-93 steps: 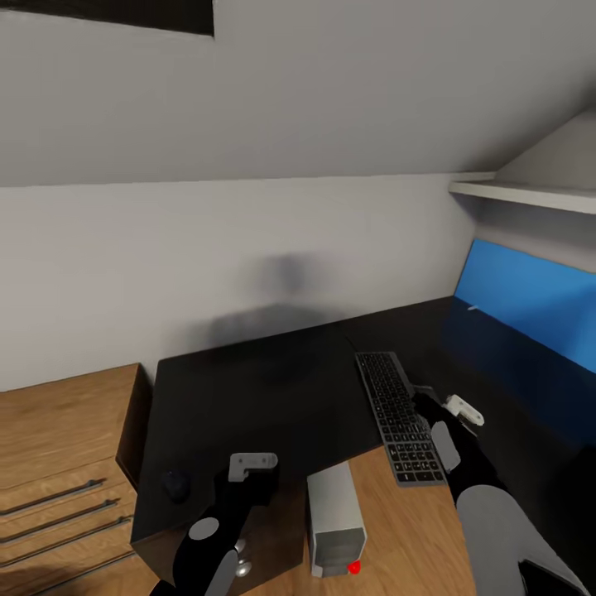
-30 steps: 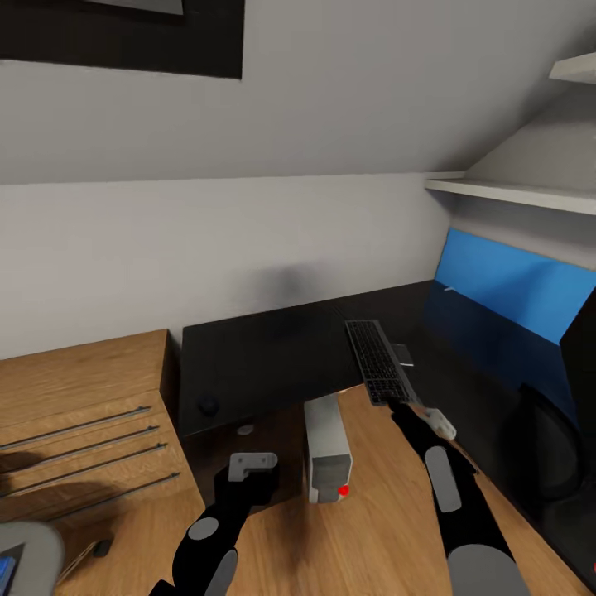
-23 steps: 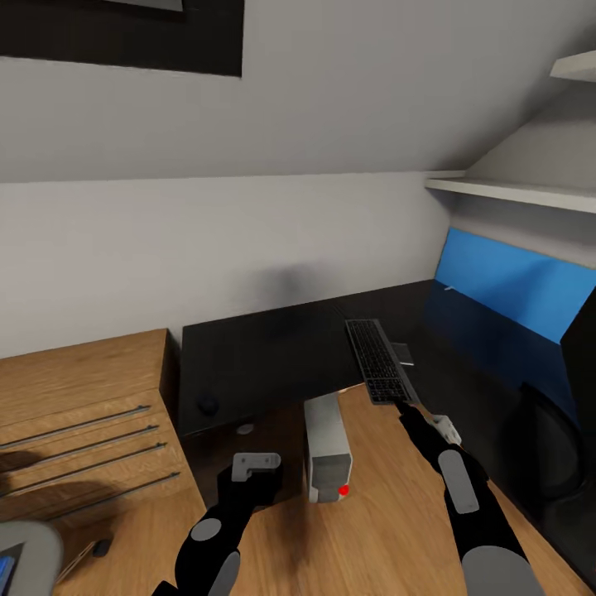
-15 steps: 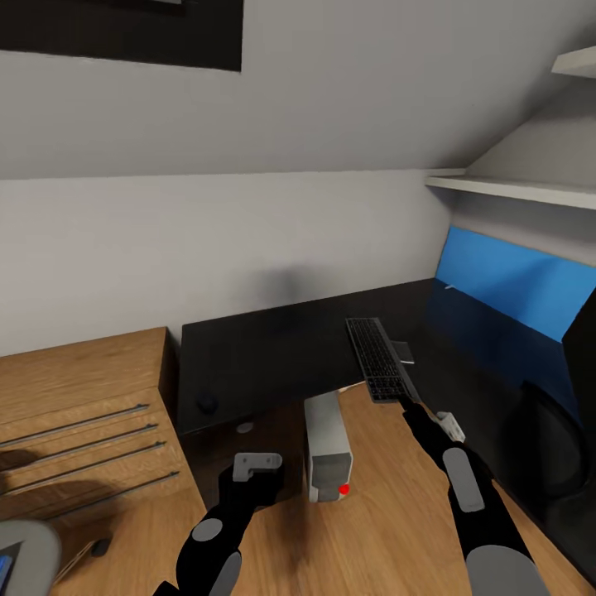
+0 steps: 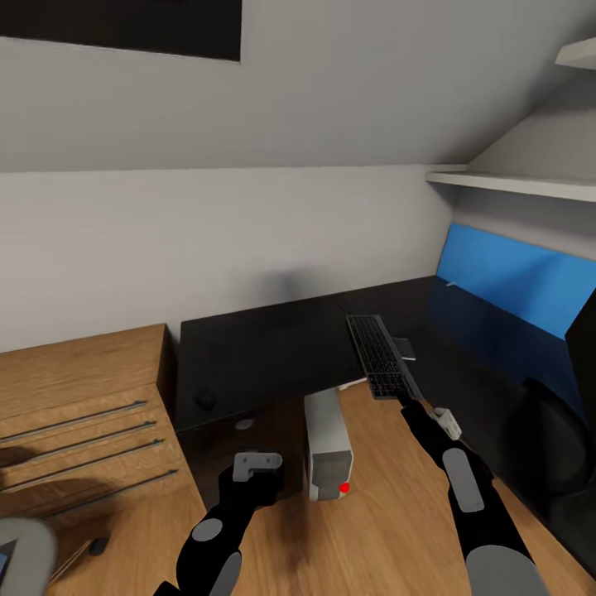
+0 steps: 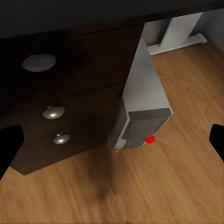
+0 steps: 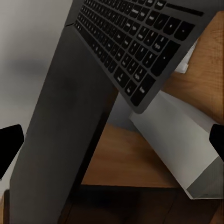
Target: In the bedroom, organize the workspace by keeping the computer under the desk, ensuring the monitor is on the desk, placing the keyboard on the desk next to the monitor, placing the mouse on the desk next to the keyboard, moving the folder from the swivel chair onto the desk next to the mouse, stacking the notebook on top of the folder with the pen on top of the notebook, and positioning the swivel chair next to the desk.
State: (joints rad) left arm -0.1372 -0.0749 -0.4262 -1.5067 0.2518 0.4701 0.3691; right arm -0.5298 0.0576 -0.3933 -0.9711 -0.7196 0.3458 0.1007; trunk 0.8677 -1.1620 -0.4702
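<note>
Right hand [image 5: 411,411] retreated | keyboard [image 5: 380,356] overhangs desk [image 5: 257,356] | mouse [image 5: 204,401] possibly

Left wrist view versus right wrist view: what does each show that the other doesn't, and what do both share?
Left wrist alone: the dark drawer unit with round silver knobs, and the red light on the computer's front. Right wrist alone: the keyboard, one end jutting past the edge of the desk. Both share the grey computer tower standing on the wooden floor, and both grippers' dark fingertips set wide apart.

Black desk [image 5: 265,356] with keyboard [image 5: 379,356], mouse [image 5: 204,401]
</note>
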